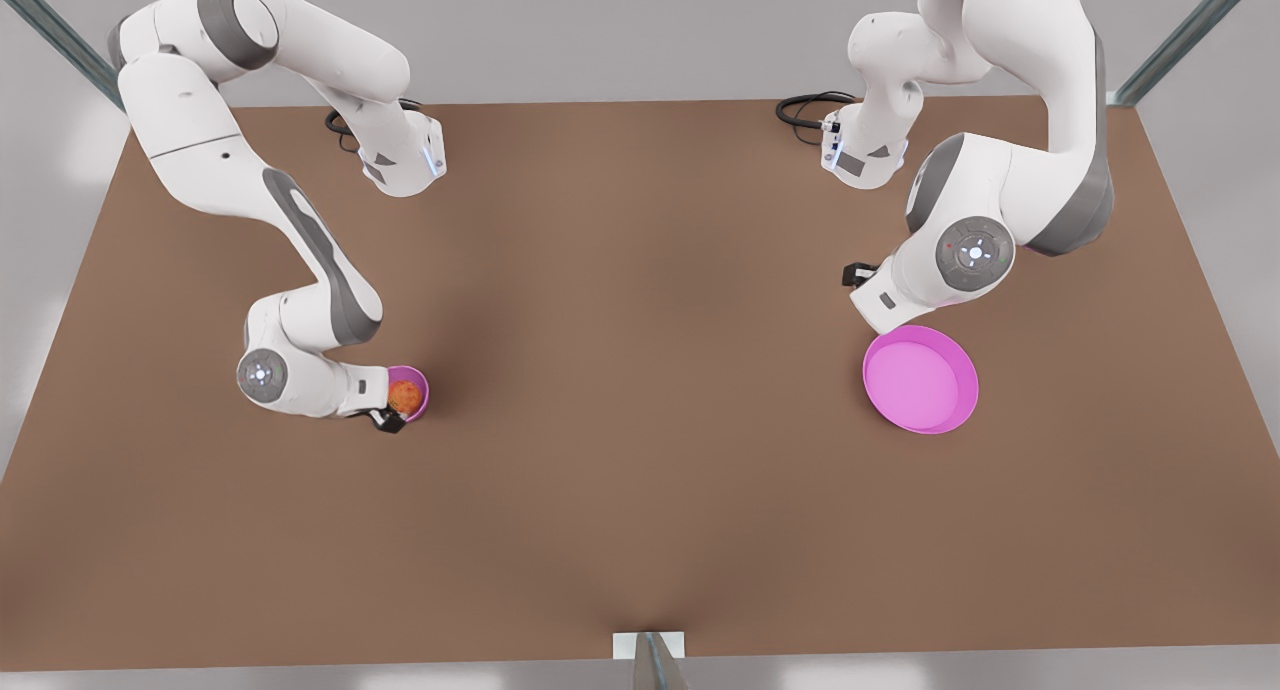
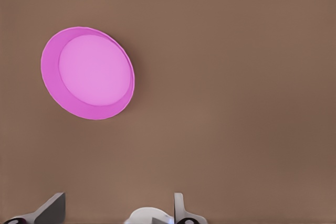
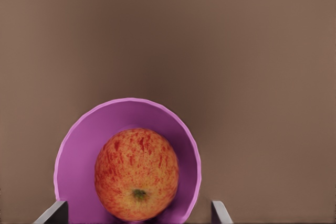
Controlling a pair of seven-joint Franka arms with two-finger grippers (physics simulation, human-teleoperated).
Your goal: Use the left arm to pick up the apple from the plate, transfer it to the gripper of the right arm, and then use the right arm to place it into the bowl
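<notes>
Pink: one bowl (image 3: 79, 150), one plate (image 1: 920, 380)

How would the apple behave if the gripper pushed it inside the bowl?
The apple is round and smooth, so it would probably roll rather than slide. The bowl is barely wider, so its wall should stop it quickly. The small bowl might shift or tip.

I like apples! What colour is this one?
Red streaked over yellow-orange: the apple, best in the right wrist view.
</notes>
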